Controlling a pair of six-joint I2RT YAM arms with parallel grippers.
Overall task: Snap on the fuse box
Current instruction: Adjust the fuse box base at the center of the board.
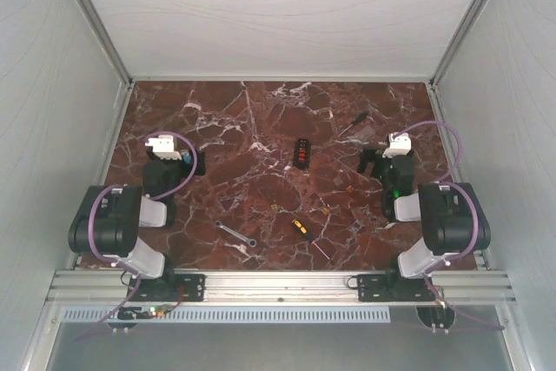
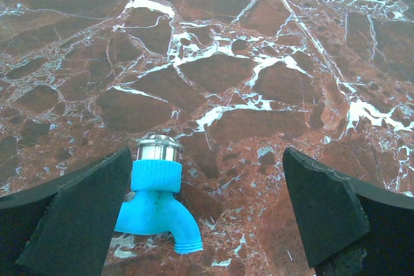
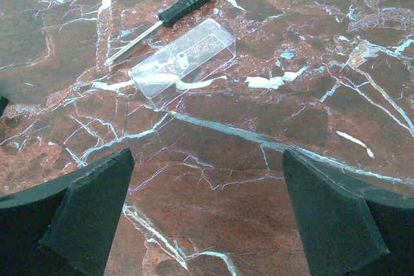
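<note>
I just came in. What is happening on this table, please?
Nothing is held yet. The left claw and right claw hover open and empty over the table. The fuse box lies mid-table, fuses showing. A clear cover, probably its lid, lies apart, ahead of the right claw beside a black screwdriver. A blue tap lies by the left claw.

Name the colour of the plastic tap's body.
The tap is blue, clearest in the left wrist view.
</note>
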